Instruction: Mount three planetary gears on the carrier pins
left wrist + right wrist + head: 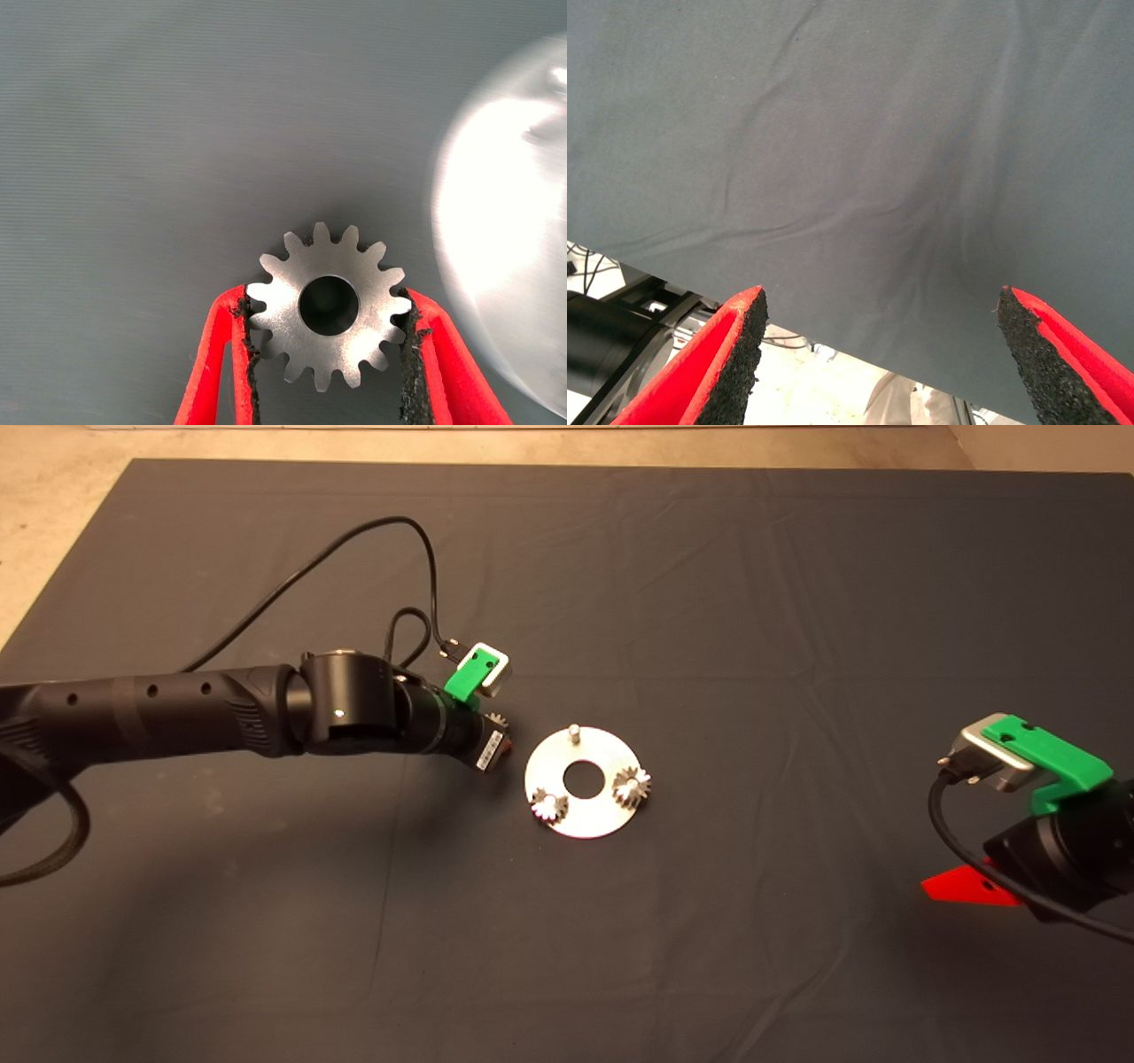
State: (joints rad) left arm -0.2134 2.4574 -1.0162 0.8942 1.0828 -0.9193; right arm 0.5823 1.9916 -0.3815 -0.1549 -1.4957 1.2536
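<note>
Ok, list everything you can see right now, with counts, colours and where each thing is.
planetary gears: three, silvery-grey; two on the disc, one in the left gripper
carrier pins: one bare, silver, upright at the disc's far rim; the other two carry gears
disc: one, silver, flat, mid-mat
mat: one, dark grey, covers the table
left gripper: red fingers shut on the third gear, beside the disc
right gripper: red fingers open, parked at the lower right

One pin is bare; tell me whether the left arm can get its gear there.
Probably yes: the left pincer grips the third gear beside the disc, and nothing blocks the empty pin.
</note>
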